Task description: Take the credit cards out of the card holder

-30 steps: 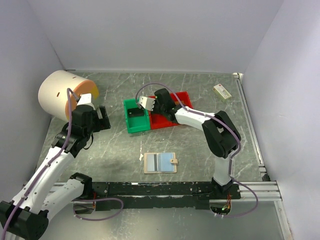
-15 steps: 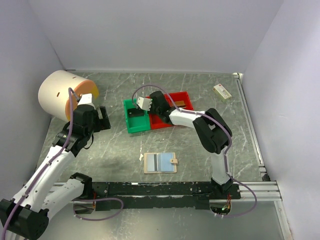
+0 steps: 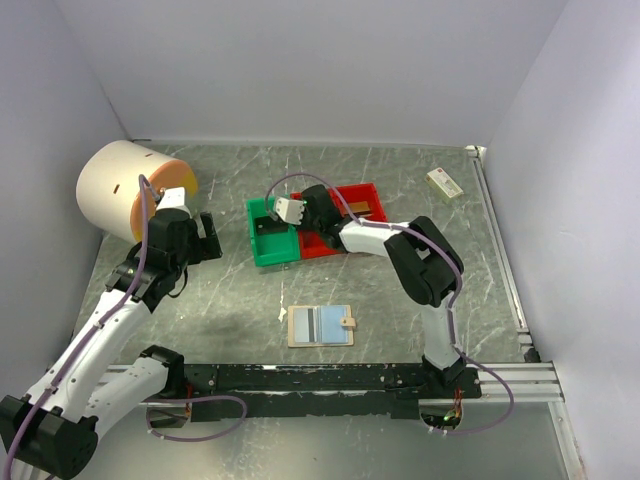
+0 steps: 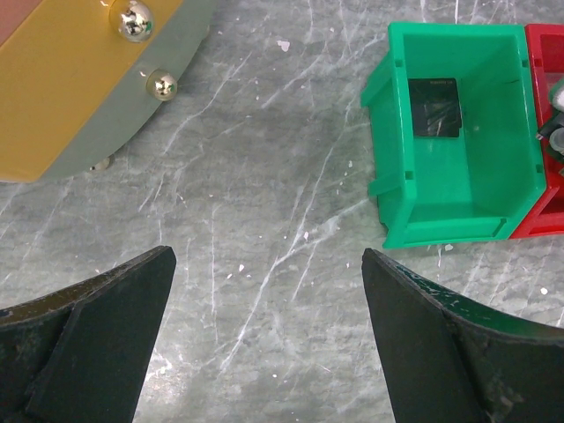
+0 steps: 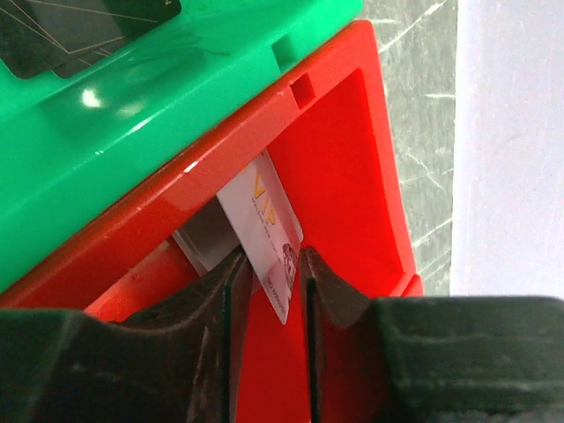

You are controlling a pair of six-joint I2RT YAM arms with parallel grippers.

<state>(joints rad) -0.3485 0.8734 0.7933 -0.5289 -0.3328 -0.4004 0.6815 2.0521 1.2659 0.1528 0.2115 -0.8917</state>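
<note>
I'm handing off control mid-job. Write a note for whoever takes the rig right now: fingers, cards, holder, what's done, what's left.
Right gripper: fingers opening to let go of a white card inside the red bin.
Left gripper: open, empty, over the table beside the green bin.
Card holder: lies open near the table's front edge, nothing touching it.
Done: a dark card lies in the green bin, a grey card in the red bin.
Left: move the right gripper clear of the white card, then check the holder. The pictures do not show whether any cards remain in it.
</note>
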